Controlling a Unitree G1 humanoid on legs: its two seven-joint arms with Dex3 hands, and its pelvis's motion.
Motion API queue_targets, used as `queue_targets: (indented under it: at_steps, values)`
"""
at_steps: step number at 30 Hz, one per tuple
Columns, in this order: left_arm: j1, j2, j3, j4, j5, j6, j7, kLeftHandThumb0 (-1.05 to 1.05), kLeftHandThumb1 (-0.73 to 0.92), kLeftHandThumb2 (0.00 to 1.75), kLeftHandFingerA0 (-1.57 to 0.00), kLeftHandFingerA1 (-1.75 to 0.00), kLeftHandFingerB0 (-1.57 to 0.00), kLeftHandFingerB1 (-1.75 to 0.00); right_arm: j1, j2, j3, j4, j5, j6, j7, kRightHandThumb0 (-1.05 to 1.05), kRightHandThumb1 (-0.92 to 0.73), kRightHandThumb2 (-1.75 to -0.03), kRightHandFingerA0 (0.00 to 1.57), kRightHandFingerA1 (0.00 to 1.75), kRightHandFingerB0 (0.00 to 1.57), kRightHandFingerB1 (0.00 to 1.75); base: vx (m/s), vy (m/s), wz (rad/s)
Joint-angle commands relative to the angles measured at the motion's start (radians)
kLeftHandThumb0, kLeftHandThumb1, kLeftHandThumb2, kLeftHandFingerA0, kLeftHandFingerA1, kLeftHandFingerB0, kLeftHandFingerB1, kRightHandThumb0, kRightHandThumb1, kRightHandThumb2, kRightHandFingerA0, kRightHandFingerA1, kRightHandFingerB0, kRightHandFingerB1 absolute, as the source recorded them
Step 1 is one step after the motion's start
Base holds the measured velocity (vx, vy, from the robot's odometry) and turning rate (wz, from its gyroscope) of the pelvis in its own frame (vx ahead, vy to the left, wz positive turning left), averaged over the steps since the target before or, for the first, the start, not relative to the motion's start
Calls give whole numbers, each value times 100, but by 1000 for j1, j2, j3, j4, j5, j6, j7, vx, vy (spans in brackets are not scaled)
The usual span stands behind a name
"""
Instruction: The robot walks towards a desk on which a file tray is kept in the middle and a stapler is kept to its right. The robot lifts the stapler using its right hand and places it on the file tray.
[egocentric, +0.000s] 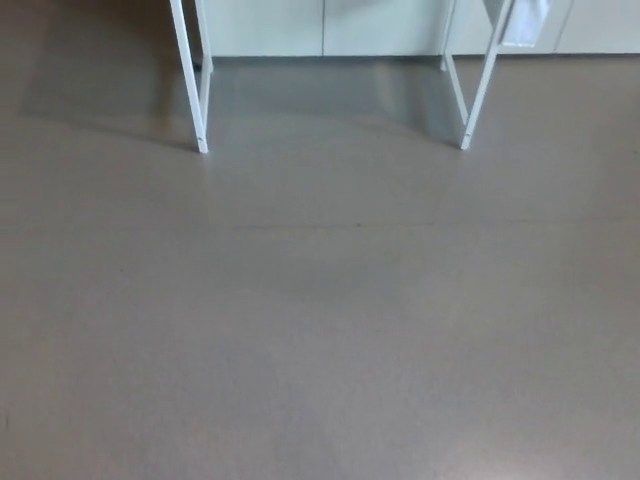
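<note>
Neither the file tray nor the stapler shows in the head view. Of the desk I see only its white metal legs, a left pair (190, 75) and a right pair (478, 85), standing on the floor at the top of the picture. The desk's top is out of the picture. No part of my arms or hands is visible.
Grey-brown floor (320, 320) fills most of the view, stretching from me to the desk legs. A pale wall or cabinet front (330, 28) runs behind the legs. Something white (525, 25) hangs by the right legs at the top edge.
</note>
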Motion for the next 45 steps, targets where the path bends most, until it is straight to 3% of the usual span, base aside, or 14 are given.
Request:
queue_targets:
  at_steps: [1, 2, 6, 10, 16, 20, 22, 26, 27, 35, 36, 37, 38, 45]
  values:
    - [-18, 7, -9, 23, 9, -26, 3, -35, 57, 108, -2, -50, 0, -49, -2, -15, -1, -3, -8, 0, -13, -68, -65, -59, 16, 50, 0, 30, 336, -243, -2]
    - [-18, 8, -10, 28, 9, -34, 2, -35, 57, 108, -2, -50, 0, -49, 11, -18, -1, -42, -8, 30, -8, -72, -50, -89, 16, 56, 3, 25, 355, -328, 10]
    - [-26, 8, -11, 37, 7, -24, 9, -59, 77, 62, -22, -42, -13, -33, -11, -17, -4, 10, 3, -5, 8, -65, -66, -59, 15, 49, 0, 31, 261, -171, 15]
    - [-35, 3, -3, 36, -4, 7, 18, -58, 76, 63, -19, -40, -12, -33, -5, -14, -13, 4, 14, -11, 15, -69, -48, -90, 13, 56, 0, 29, 247, -35, -5]
    - [-16, 4, 0, -2, -10, 19, 9, -58, 76, 62, -18, -40, -12, -34, -31, -18, 2, 45, 0, -17, 5, -65, -66, -61, 9, 46, 1, 29, 299, 108, -15]
    - [-20, -1, -2, 25, -5, 3, 18, -35, 57, 108, -1, -49, -1, -49, -22, -27, 7, 23, -3, -18, 10, -70, -53, -84, 8, 52, 4, 28, 405, 180, -35]
    - [-27, 2, 0, 40, -7, -3, 13, -60, 76, 62, -20, -41, -12, -32, -37, -33, 16, 45, -14, -8, 11, -69, -66, -59, 11, 47, 0, 30, 373, 177, 7]
    - [-10, 0, 8, 13, -18, 0, 3, -59, 77, 62, -21, -42, -12, -34, -30, -28, 4, 42, 4, -26, 24, -70, -50, -86, 10, 54, 2, 27, 316, 50, 7]
    - [-10, 1, 3, 19, -12, -14, 1, -36, 57, 108, -1, -50, 0, -49, -31, -25, 1, 44, 6, -26, 19, -70, -48, -87, 15, 57, 2, 29, 336, -48, 12]
    - [-33, 13, -13, 33, 4, -15, 1, -36, 58, 108, -2, -49, 0, -49, -29, -21, 7, 36, -7, -18, 10, -66, -67, -59, 17, 50, 0, 31, 428, -156, 36]
    - [-33, 15, -14, 34, 3, -16, -3, -36, 57, 108, -1, -49, 0, -49, -30, -23, 9, 39, -11, -21, 9, -70, -50, -90, 15, 56, 0, 27, 343, -76, 8]
    - [-34, 15, -13, 34, 1, -12, -2, -61, 77, 63, -22, -41, -11, -34, -33, -25, 11, 47, -13, -27, 11, -67, -67, -59, 17, 51, 0, 31, 287, -37, -4]
    - [-40, 18, -19, 45, 8, -19, 0, -36, 56, 108, -1, -49, 0, -49, -35, -21, 5, 55, -5, -34, 15, -67, -66, -60, 15, 52, 0, 30, 305, -43, 5]
    - [-44, 15, -11, 56, -5, -28, -1, -36, 57, 108, -2, -50, 0, -50, -33, -26, 4, 43, 1, -27, 29, -71, -50, -87, 11, 55, 1, 28, 370, 73, -14]
